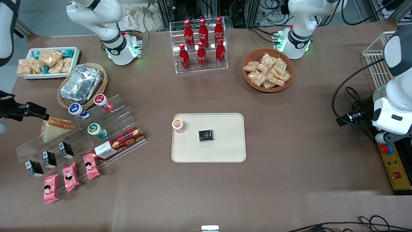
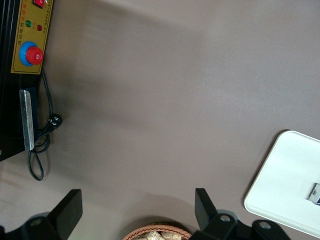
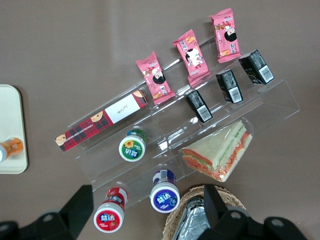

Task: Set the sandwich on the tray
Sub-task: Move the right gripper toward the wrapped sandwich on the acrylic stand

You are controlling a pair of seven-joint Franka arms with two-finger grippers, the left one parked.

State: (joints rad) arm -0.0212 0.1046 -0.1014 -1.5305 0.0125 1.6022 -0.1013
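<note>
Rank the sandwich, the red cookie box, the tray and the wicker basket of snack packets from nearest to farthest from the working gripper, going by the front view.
From the gripper, open, by the clear stand:
1. Sandwich, on the stand just beside the gripper.
2. Red cookie box, on the stand's end toward the tray.
3. Tray, mid-table.
4. Wicker basket of snack packets, toward the parked arm's end.

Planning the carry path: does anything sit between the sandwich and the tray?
Yes. Between the sandwich on the clear stand and the tray, small gum jars and a cookie box stand on the stand. The gripper, jaws open, hovers beside the sandwich.

clear-wrapped sandwich (image 3: 220, 155), matt plastic tray (image 1: 225, 151), clear acrylic rack (image 3: 260, 107), woven basket (image 1: 249, 59)
</note>
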